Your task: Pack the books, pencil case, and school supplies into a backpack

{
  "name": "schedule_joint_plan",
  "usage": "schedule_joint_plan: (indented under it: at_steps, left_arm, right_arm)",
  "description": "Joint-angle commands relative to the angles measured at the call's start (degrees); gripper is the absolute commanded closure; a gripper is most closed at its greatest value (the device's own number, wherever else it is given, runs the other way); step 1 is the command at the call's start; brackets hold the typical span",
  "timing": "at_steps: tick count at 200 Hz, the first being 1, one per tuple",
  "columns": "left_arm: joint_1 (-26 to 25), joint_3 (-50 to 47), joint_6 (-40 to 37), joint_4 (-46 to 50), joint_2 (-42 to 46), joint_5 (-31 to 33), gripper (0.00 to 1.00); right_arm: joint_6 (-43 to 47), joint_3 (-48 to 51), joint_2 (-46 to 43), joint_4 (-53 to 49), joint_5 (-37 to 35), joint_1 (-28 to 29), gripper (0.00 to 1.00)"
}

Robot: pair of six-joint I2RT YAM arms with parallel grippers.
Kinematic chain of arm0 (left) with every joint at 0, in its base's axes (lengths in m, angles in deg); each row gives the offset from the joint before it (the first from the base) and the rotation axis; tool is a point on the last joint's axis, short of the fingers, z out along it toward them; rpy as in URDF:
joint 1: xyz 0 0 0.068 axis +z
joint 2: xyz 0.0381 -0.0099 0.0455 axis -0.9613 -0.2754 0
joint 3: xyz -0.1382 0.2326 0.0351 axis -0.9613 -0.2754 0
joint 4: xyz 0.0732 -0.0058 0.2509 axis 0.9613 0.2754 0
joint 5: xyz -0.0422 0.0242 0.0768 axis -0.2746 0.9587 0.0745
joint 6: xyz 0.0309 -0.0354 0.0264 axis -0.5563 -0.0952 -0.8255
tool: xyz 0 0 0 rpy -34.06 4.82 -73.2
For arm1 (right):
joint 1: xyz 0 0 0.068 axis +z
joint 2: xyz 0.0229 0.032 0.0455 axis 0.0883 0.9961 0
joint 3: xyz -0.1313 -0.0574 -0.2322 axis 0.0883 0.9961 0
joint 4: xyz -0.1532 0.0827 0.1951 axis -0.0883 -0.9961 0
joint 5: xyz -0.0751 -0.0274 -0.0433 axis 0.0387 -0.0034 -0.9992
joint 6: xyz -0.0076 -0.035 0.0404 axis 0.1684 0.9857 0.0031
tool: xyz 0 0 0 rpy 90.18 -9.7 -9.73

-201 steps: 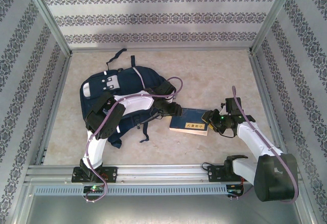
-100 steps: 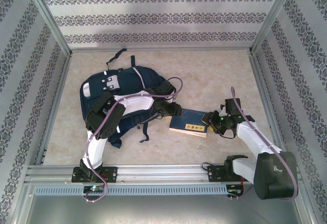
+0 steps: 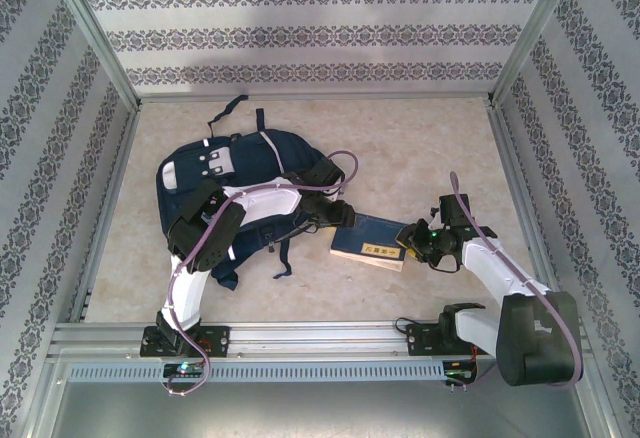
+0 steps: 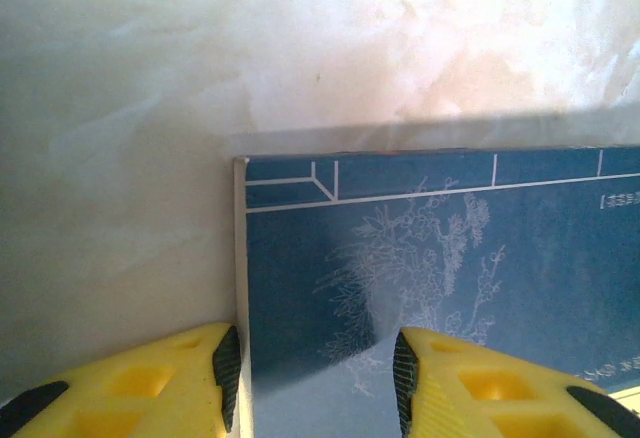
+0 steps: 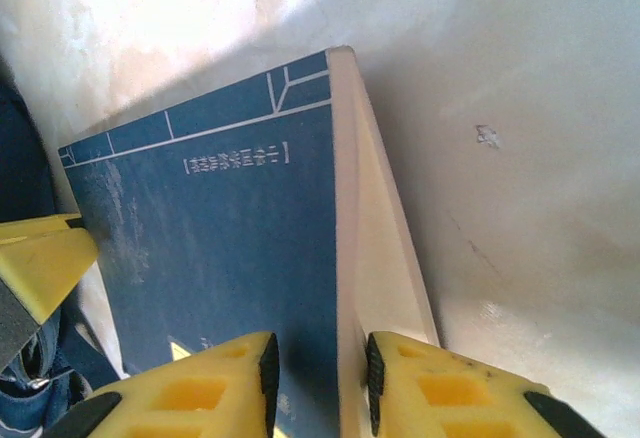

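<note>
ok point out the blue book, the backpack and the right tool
blue book (image 3: 368,234), top view, middle of its cover
backpack (image 3: 295,153), top view, navy fabric right of the white stripe
right tool (image 5: 318,356), right wrist view, midway between its yellow fingertips
</note>
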Motion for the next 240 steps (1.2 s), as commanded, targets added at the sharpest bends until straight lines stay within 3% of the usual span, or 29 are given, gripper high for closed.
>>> schedule_joint_plan:
  at_steps: [1,18,39,115,149,174,199,240]
  left_arm:
    - [-1.6,-0.3,-1.6,3.0,-0.3,0.0,0.54]
    - [-1.9,0.1,-2.0,3.7,-0.5,0.3,0.55]
    - [-1.8,0.3,-2.9,4.8,0.2,1.4,0.55]
    - [0.7,12.1,-17.0,21.6,11.9,12.2,0.37]
    - [2.3,15.4,-26.6,23.9,17.6,10.6,0.32]
    - [4.5,14.5,-33.2,23.1,21.1,5.3,0.3]
    - [8.3,13.1,-37.6,22.1,22.5,-1.8,0.3]
    - [15.9,11.7,-40.5,19.0,21.9,-31.1,0.3]
  right_arm:
    - [0.4,0.6,0.7,3.3,1.5,-0.2,0.76]
    - [0.5,0.4,0.9,3.7,1.9,-0.2,0.86]
    - [1.0,-0.1,0.0,2.1,0.7,-0.2,0.91]
    - [5.8,-8.6,-12.0,-4.2,2.3,1.3,0.93]
    - [5.5,-13.7,-14.8,-3.5,4.8,5.0,0.93]
    - [6.8,-18.9,-15.7,-6.0,2.3,9.7,0.94]
    - [6.9,-23.4,-15.0,-6.6,6.6,12.0,0.93]
    - [6.5,-26.7,-15.6,-6.4,14.7,12.8,0.92]
